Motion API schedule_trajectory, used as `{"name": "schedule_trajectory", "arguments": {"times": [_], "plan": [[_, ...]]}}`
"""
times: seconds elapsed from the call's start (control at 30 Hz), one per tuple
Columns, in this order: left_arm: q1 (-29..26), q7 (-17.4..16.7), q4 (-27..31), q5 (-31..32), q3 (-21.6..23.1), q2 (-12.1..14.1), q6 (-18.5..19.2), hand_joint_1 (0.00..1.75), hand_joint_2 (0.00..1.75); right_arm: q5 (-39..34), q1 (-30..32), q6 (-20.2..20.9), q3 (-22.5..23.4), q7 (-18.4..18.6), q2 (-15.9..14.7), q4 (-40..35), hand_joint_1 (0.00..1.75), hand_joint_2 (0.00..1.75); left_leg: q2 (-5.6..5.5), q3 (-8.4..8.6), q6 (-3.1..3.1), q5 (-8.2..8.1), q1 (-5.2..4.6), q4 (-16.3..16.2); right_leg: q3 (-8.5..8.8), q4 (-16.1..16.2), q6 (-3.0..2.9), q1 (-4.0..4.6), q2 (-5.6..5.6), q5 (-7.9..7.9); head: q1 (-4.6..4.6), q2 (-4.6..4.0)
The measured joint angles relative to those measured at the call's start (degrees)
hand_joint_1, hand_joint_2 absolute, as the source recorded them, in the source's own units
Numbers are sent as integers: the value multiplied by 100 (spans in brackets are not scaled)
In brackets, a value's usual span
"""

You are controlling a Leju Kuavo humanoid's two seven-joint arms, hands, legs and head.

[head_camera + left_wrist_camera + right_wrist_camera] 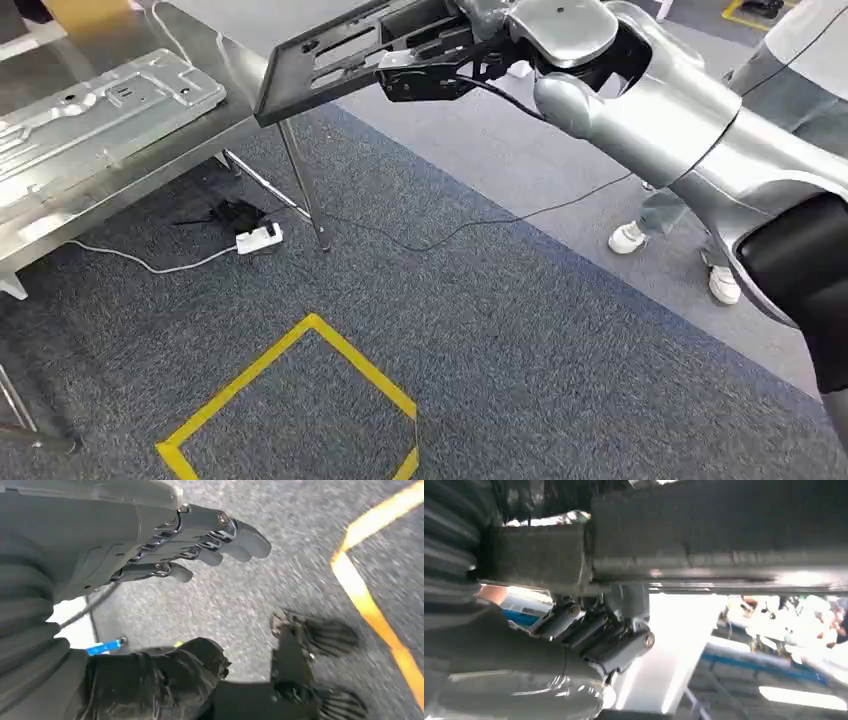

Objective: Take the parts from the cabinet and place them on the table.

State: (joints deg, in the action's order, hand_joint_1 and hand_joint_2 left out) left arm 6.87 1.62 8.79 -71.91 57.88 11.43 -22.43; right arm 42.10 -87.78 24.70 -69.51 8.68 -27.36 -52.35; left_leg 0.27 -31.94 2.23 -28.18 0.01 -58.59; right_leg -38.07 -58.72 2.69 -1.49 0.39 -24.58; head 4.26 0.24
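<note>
On the left stands the steel worktop [150, 165] with a pressed metal panel [90, 120] lying on it, and my left hand [200, 537] hangs low over the carpet with fingers loosely spread and nothing in them. Further right, my right hand [440, 65] grips the dark flat part [330, 55], held in the air just beside the worktop's corner. I judge this the carrying step; next I must bring the part over the worktop and lower it flat.

One dark part [330, 60], one silver panel [95, 115], one table [160, 165], one power strip [258, 238].
</note>
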Motion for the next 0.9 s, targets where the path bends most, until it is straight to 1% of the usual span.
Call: {"name": "schedule_trajectory", "arguments": {"times": [0.03,0.07,0.1,0.13,0.17,0.2,0.23,0.27,0.3,0.33,0.37,0.4,0.43,0.47,0.5,0.53,0.57,0.6,0.63,0.67,0.7,0.73,0.77,0.8,0.83,0.87,0.9], "plan": [[6,0,0,0,0,0,2,0,175,0,-1,0,0,-19,2,-19,175,175,2,-53,-32,-21,-6,4,21,-82,-89,22,-3,118,8,0],[-1,-4,0,-4,0,-5,4,0,175,2,15,0,0,-37,0,-37,175,175,-2,-13,-69,-35,-15,-6,5,-89,-151,26,7,123,0,0],[-4,-4,0,-2,0,-7,2,0,175,11,23,2,0,-35,0,-35,175,175,-8,-8,-86,-46,3,-32,19,-85,-183,32,4,121,3,0],[-6,-6,-2,-2,0,11,-9,0,175,15,20,0,0,-39,2,-41,175,175,-12,-12,-103,-74,1,-38,74,-71,-218,5,2,118,7,0],[-8,-15,-2,-4,0,6,-13,0,175,15,9,0,0,-44,-6,-55,175,175,-10,-92,-123,-97,19,-215,126,-50,-241,3,-2,107,-2,0],[-3,-17,-2,-7,0,6,-17,0,175,15,-3,0,0,-44,-7,-57,175,175,-10,-260,-148,-166,21,-530,150,-45,-265,-4,-4,97,-6,0],[2,-20,-2,-9,0,6,-26,0,175,15,-8,0,0,-44,-4,-59,175,175,-8,-516,-181,-301,31,-966,168,-41,-287,0,0,81,-2,0],[2,-13,-2,-13,0,6,-35,0,175,15,-4,6,0,-44,-4,-61,175,175,-7,-787,-204,-481,38,-1385,189,-41,-299,9,10,57,-2,0],[-3,0,-2,-24,0,6,-35,0,175,15,9,13,0,-48,-4,-61,175,175,-6,-1014,-211,-621,41,-1681,211,-41,-306,17,21,35,-2,0],[-9,20,-2,-44,0,6,-33,0,175,13,28,17,0,-52,-4,-72,175,175,-6,-1132,-203,-616,43,-1742,237,-41,-306,25,34,12,-2,0],[-12,24,-2,-66,0,4,-26,0,175,13,34,17,0,-52,-4,-76,175,175,-6,-1130,-187,-423,43,-1538,274,-42,-303,37,49,-17,-4,0],[-10,24,-2,-68,0,4,-24,0,175,13,33,17,0,-52,-4,-79,175,175,-7,-1015,-160,-109,43,-1149,317,-42,-299,47,54,-43,-2,0],[-10,22,-2,-72,0,6,-24,0,175,13,30,17,0,-52,-4,-83,175,175,-10,-819,-116,274,39,-610,368,-40,-290,57,57,-75,1,0],[-12,24,-2,-72,0,13,-26,0,175,13,29,17,0,-52,-6,-85,175,175,-13,-660,-62,579,23,-131,389,-27,-283,52,58,-102,0,0],[-6,33,-2,-72,0,24,-26,0,175,11,18,22,0,-52,-7,-85,175,175,-13,-650,-33,455,-12,-69,393,-14,-259,60,65,-99,3,0],[10,46,-2,-74,0,24,-22,0,175,15,17,33,0,-52,-7,-90,175,175,-18,-605,-11,396,-46,15,360,2,-213,33,81,-89,1,0],[7,63,-2,-74,0,24,-17,0,175,33,34,48,0,-52,-7,-87,175,175,-17,-598,11,498,-61,8,359,6,-178,22,82,-98,1,2],[-6,85,-4,-74,0,35,-15,0,175,67,50,74,0,-55,-7,-90,175,175,-27,-596,36,489,-79,3,376,28,-137,9,77,-101,1,0],[-6,96,-4,-74,0,48,-15,0,175,85,46,90,0,-70,-7,-96,175,175,-35,-552,63,516,-81,79,409,56,-92,30,70,-109,-2,0],[-14,101,-4,-74,0,48,-11,0,175,107,51,94,0,-72,-33,-98,175,175,-30,-473,67,556,-21,174,381,-24,-92,4,36,-173,11,0],[-8,105,-4,-74,0,48,0,0,175,116,31,92,0,-72,-39,-101,175,175,-55,-443,96,556,-27,206,289,-240,-94,25,18,-324,11,0],[-5,118,-4,-74,0,48,7,0,175,120,17,92,0,-72,-42,-101,175,175,-63,-439,112,554,-30,204,101,-625,-94,34,21,-536,20,0],[0,118,-4,-76,0,48,13,0,175,122,21,92,0,-74,-39,-101,175,175,-83,-438,130,542,-33,191,-158,-1141,-77,42,18,-761,7,0],[3,118,-4,-77,0,48,24,0,175,122,36,92,0,-98,-39,-105,175,175,-111,-440,140,533,-36,178,-375,-1544,-63,40,18,-895,11,0],[4,118,-4,-81,0,48,26,0,175,122,61,92,0,-98,-42,-105,175,175,-154,-445,142,521,-36,158,-503,-1758,-56,38,16,-897,14,0],[1,118,-4,-83,0,48,26,0,175,125,74,92,0,-96,-44,-103,175,175,-203,-443,137,502,-32,135,-480,-1660,-50,33,17,-752,14,0],[-2,118,-4,-85,0,48,26,0,175,122,71,92,0,-96,-46,-101,175,175,-269,-443,122,482,-25,100,-324,-1310,-49,27,19,-503,14,0]]}}
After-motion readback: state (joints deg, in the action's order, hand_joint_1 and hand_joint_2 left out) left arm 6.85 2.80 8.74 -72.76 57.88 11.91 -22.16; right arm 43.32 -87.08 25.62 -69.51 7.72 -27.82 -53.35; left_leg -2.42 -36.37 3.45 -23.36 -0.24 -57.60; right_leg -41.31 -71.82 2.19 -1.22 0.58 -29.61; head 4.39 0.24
